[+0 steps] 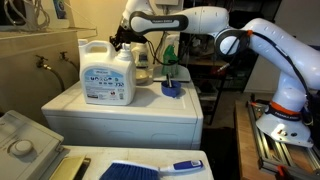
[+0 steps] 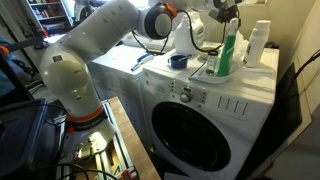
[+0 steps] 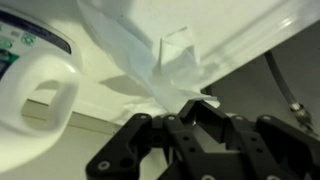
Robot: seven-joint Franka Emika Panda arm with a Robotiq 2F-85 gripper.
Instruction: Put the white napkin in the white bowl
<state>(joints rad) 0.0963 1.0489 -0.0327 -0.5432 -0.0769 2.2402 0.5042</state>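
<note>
In the wrist view the white napkin [image 3: 165,60] hangs crumpled against the pale surface, and my gripper [image 3: 196,106] is shut on its lower edge. In an exterior view my gripper [image 1: 122,38] is up behind the detergent jug [image 1: 108,72], at the back of the washing machine top. In an exterior view it sits high near the back wall [image 2: 224,10]. A pale bowl-like vessel [image 1: 144,70] stands between the jug and the green bottle [image 1: 168,55]. I cannot tell whether it is the white bowl.
On the washer top [image 1: 130,110] there is a small blue cup [image 1: 172,90], also seen in an exterior view [image 2: 179,61]. A green bottle [image 2: 228,55] and a white bottle [image 2: 258,45] stand by the wall. The jug handle [image 3: 40,95] is close to my left.
</note>
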